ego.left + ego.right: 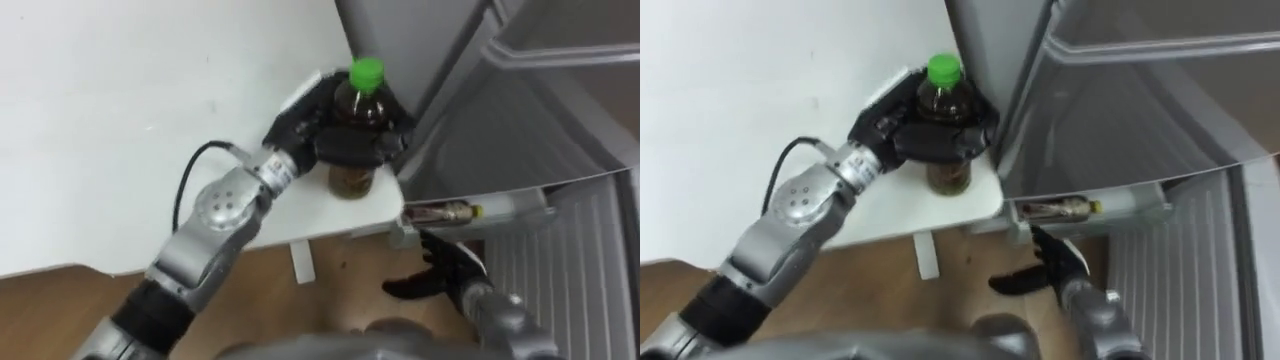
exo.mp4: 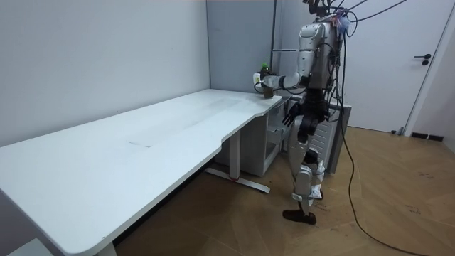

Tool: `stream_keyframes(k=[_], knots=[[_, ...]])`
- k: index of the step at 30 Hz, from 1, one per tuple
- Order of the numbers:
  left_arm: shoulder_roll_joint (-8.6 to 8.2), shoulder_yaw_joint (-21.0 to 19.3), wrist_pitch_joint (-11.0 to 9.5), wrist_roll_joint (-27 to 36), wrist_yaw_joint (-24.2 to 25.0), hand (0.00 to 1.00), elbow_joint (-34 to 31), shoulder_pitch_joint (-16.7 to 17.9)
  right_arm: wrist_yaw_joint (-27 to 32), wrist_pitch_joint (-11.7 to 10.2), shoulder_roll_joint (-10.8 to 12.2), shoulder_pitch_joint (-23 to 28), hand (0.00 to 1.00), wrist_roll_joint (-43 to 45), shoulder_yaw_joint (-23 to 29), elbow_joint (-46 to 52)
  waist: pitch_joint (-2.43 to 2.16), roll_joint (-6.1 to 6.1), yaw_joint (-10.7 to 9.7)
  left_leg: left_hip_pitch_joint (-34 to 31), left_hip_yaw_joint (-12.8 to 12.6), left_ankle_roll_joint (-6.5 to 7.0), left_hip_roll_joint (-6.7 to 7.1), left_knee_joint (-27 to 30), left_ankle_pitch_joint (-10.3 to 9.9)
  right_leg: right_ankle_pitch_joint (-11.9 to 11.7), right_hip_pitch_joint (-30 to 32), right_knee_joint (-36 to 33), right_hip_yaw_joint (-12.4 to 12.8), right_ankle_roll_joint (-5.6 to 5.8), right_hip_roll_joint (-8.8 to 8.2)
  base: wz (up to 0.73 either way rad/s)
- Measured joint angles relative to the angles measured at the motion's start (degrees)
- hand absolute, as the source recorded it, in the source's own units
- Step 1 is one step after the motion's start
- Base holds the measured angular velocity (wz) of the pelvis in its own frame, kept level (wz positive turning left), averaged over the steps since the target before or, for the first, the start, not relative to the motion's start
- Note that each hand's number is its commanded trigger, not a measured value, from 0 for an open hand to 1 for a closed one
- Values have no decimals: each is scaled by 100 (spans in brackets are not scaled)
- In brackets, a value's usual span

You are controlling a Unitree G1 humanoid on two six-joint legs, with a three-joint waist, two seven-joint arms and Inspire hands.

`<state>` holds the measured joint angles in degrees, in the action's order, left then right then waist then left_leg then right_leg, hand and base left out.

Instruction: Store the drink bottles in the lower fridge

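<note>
A brown drink bottle (image 1: 354, 181) with a green cap (image 1: 366, 72) stands upright at the corner of the white table (image 1: 120, 120), right beside the grey fridge (image 1: 500, 120). My left hand (image 1: 335, 130) is shut on the bottle's middle, with dark fingers wrapped round it, and also shows in the right eye view (image 1: 925, 130) and the room view (image 2: 267, 84). My right hand (image 1: 440, 275) hangs lower, below the table edge in front of the fridge, with fingers relaxed and holding nothing. I stand at the table's far end, by the fridge.
The fridge's ribbed lower front (image 1: 570, 270) lies just right of my right hand. A drink bottle with a yellow cap lies on its side under the fridge's upper section. The table leg (image 1: 300, 262) stands on the wooden floor (image 1: 60, 300).
</note>
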<state>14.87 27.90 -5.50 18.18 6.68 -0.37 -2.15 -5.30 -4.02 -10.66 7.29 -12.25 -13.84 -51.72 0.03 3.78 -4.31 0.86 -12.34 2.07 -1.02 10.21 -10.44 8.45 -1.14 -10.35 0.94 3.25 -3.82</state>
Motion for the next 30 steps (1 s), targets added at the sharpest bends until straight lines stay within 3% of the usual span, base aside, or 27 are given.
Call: stream_keyframes(k=[2, 5, 11, 21, 30], knots=[[-1, -459, -62, -231, -143, 100, 4, 231, 45, -75, -4, 97, 0, -6, 106, 156, 5, -55, 146, 110, 191, -6, 29, 55, -6, -86, -213, 153, -277, -59, -10, -26], [-180, -1051, -126, -548, -372, 100, 0, 413, 158, -151, -16, 90, 0, -7, 180, 168, 19, -138, 149, 88, 213, -11, 87, 47, -10, -65, -295, 249, -420, -34, -18, 4], [-369, -1513, -230, -958, -955, 100, 0, 642, 145, -156, 8, 132, 0, 3, 228, 154, 30, -124, 168, 31, 344, -88, 65, 56, -53, 51, -251, 199, -638, -90, 16, 4], [-324, -1552, -310, -966, -1012, 100, -2, 737, 126, -175, 14, 190, 0, -77, 375, 112, 4, -89, 282, -50, 386, -93, 55, 151, -46, 56, -176, 145, -696, -100, 19, 2], [-150, -1086, -318, 51, 167, 100, -46, 722, -152, -140, -11, 53, 0, 45, 371, 88, -11, -184, 218, -192, 469, -78, 63, 217, -57, 55, -89, 52, -832, -100, -5, 5]])
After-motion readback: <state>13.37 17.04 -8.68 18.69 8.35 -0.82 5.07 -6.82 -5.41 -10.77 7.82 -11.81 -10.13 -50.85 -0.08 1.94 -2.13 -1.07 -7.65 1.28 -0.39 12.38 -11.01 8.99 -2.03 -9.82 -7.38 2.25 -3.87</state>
